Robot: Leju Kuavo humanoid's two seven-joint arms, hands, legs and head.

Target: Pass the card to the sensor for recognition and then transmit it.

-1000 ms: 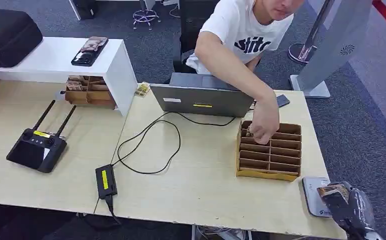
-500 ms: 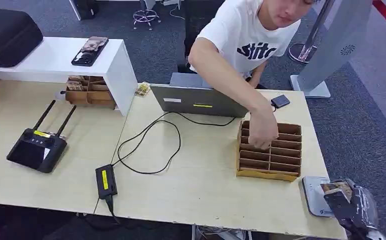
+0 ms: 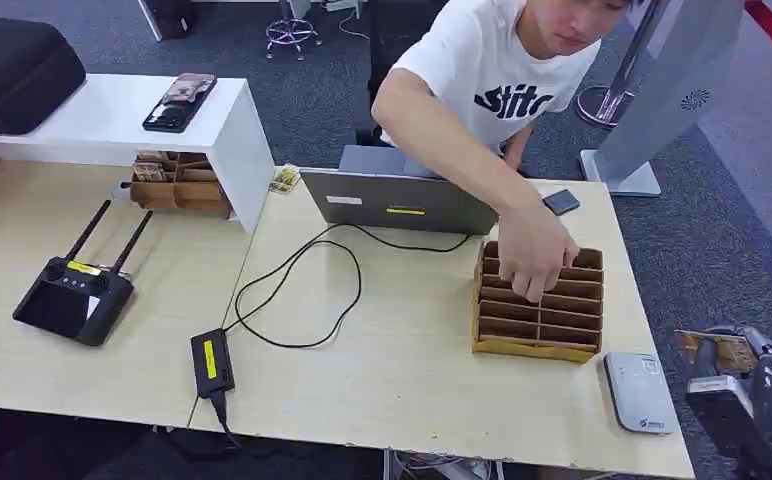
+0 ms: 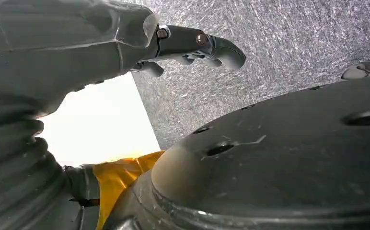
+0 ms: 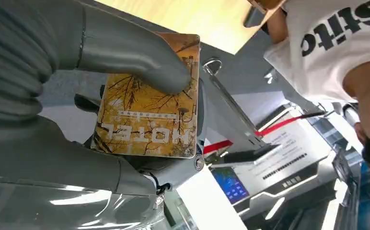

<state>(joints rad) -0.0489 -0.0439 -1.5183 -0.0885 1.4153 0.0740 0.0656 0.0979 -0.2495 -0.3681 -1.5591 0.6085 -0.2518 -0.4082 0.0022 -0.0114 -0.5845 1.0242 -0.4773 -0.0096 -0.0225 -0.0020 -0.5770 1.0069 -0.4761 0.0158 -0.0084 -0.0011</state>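
From the head view, the right hand point(image 3: 737, 395) hangs beyond the right edge of the pale wooden table point(image 3: 392, 390), just past the flat white card sensor point(image 3: 641, 391) at the table's front right corner. The right wrist view reveals the yellow-brown hotel card point(image 5: 149, 112) face-on, pinned by the thick grey thumb point(image 5: 140, 62) against dark fingers behind it. The left hand point(image 4: 192, 45) is open, holding nothing.

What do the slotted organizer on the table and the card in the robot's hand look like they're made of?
The slotted organizer looks like plain brown cardboard: matte, with thin flat dividers and raw edges. The card, held by the right hand, looks like printed plastic with a slight sheen and rounded corners, though laminated paper can't be ruled out.
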